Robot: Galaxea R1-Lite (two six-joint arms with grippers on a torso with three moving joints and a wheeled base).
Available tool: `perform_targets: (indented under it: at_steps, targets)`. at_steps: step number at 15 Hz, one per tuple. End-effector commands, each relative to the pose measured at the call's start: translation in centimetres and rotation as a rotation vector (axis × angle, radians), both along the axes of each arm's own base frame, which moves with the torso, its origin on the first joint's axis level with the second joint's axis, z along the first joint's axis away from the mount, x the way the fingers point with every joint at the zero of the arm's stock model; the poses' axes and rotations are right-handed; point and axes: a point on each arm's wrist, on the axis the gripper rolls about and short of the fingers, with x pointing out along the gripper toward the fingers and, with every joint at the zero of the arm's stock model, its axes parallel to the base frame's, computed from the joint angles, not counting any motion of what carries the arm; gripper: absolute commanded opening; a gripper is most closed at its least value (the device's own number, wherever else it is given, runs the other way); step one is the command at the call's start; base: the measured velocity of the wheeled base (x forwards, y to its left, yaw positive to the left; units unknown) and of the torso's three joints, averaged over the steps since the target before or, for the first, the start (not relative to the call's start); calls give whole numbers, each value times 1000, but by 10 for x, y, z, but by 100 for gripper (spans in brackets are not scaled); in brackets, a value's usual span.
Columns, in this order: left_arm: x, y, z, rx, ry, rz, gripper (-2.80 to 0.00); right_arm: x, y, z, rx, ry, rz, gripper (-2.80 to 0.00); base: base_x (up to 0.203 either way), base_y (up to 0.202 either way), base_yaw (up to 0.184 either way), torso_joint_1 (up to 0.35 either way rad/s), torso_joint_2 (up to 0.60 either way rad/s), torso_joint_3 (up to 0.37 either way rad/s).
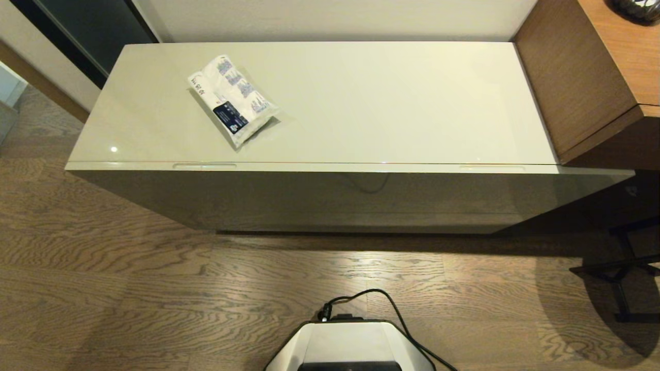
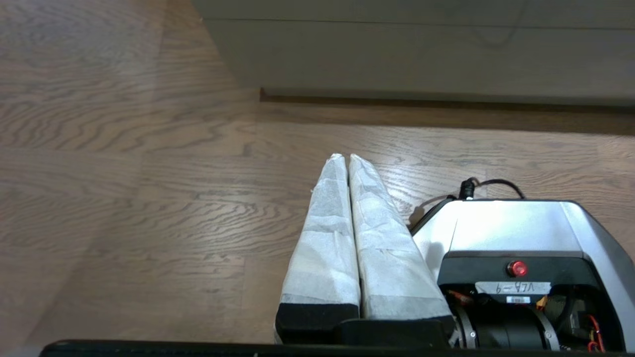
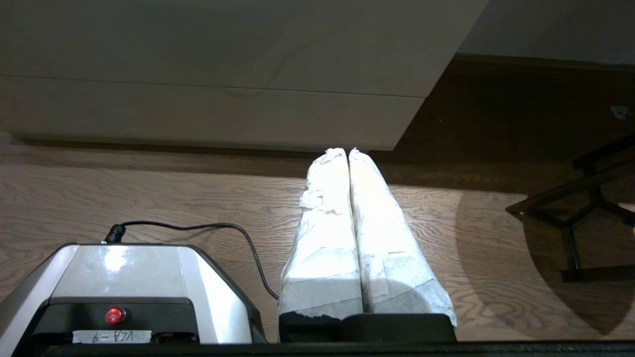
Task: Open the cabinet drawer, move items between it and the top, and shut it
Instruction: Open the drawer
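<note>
The wood-grain floor (image 1: 154, 288) filled the lower part of the head view. The cabinet drawer (image 1: 330, 198) was shut, front flush under the top (image 1: 392, 103), its two slot handles (image 1: 204, 166) sitting along the front edge, one toward each end. Brown wood-grain furniture (image 1: 582, 77) stood against the top's right end. The robot base (image 1: 350, 345) sat on the floor in front of the cabinet, with a black cable (image 1: 392, 309) running off it. The tissue packet (image 1: 233, 99) lay flat and skewed on the top, in the left half, nearer the back-left corner, dark label toward the front edge. No slipper was visible. The left gripper (image 2: 344, 156) hung low over the floor beside the base, white-wrapped fingers (image 2: 327, 223) pressed together, holding nothing. The right gripper (image 3: 346, 150) was likewise low beside the base, fingers (image 3: 387, 233) together, empty.
</note>
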Motion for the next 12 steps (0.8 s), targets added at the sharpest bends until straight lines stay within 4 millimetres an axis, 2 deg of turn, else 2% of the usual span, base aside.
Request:
perform_targets:
  at_steps: [1,4,5,7,10,12]
  targets:
    - [-1,0,3,7,11,4,-280,-1,0,0,-1,-12,0,-280,0,0,0,0,0,0]
    - [-8,0,42,19,69,13,-280,-1,0,0,-1,-12,0,-280,0,0,0,0,0,0]
    - [-8,0,46,21,114,14,-280,-1,0,0,-1,-12,0,-280,0,0,0,0,0,0]
    - [-8,1,43,23,117,30,-280,-1,0,0,-1,-12,0,-280,0,0,0,0,0,0]
    - [-11,4,11,66,92,165,-280,-1,0,0,-1,-12,0,-280,0,0,0,0,0,0]
    - [-11,3,10,65,108,122,-280,-1,0,0,-1,-12,0,-280,0,0,0,0,0,0]
